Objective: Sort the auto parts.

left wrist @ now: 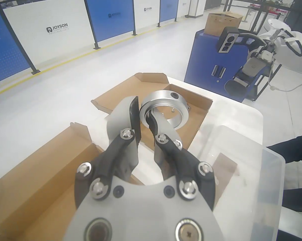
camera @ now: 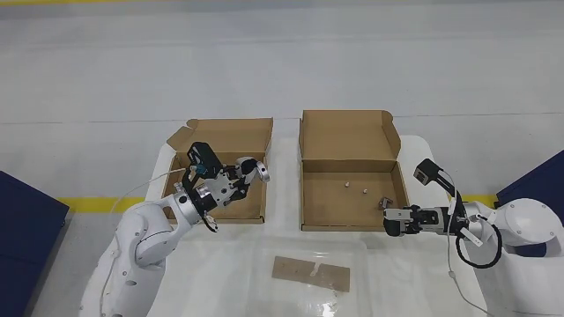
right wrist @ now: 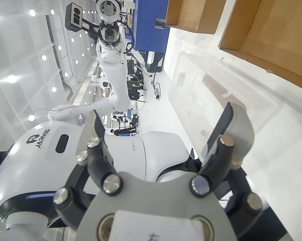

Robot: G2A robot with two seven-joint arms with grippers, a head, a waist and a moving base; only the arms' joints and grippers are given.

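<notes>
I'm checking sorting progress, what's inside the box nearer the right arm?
Three small parts lie on the floor of the cardboard box. The right gripper covers its near corner, hiding anything there.

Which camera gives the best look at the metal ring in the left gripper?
Left wrist view: the metal ring sits close, one finger through its bore. Top view shows it tiny; right wrist view shows it far off, face-on.

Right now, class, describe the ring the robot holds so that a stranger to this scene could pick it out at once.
On the white table stand two open cardboard boxes; above the left box the left tool is shut on a ring, one finger through its hole. Unlike the small parts in the right box, it is large, silver and shiny.
</notes>
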